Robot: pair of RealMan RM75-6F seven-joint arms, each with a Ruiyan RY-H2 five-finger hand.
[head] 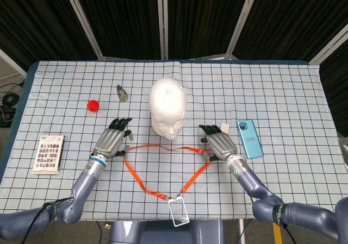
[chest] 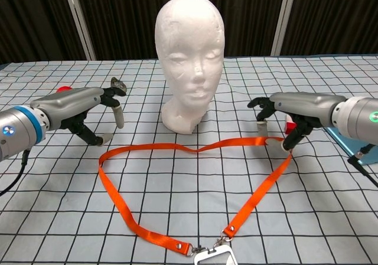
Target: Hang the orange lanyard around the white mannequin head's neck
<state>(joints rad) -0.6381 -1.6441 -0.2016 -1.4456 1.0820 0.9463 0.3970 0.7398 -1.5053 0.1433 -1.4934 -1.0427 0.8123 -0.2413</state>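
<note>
Left robot hand is hovering released beside orange lanyard (chest: 177, 150), right hand is holding it; uneven grasps risk strap snagging on mannequin head (chest: 189, 58), tipping it.

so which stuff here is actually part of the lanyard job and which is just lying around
Part of the job: orange lanyard, white mannequin head, left hand, right hand.

Just lying about: red ball, blue phone, card pack, small grey object.
</note>
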